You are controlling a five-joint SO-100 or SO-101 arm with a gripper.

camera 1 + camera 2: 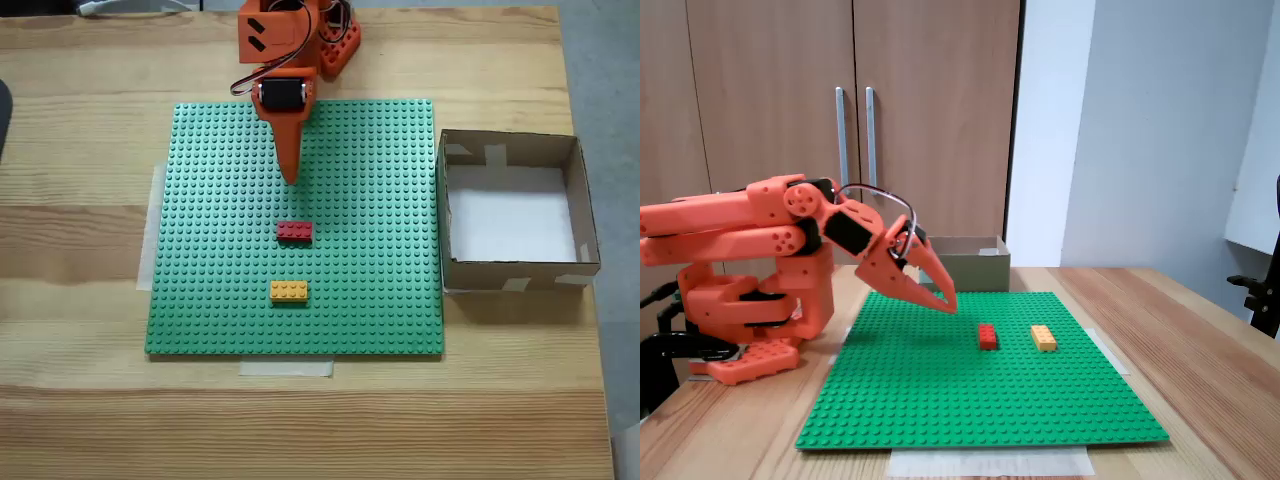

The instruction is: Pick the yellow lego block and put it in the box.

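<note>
The yellow lego block lies flat on the green baseplate, toward its front in a fixed view from above. The box, brown cardboard with a white floor, stands just past the baseplate's right edge in that view, with nothing inside. My orange gripper hangs a little above the plate, tips together and pointing down, shut on nothing. It is well short of the yellow block, with the red brick between them.
A red brick sits on the baseplate between the gripper and the yellow block. The arm's orange base stands at the plate's far edge. Pale tape strips hold the plate to the wooden table.
</note>
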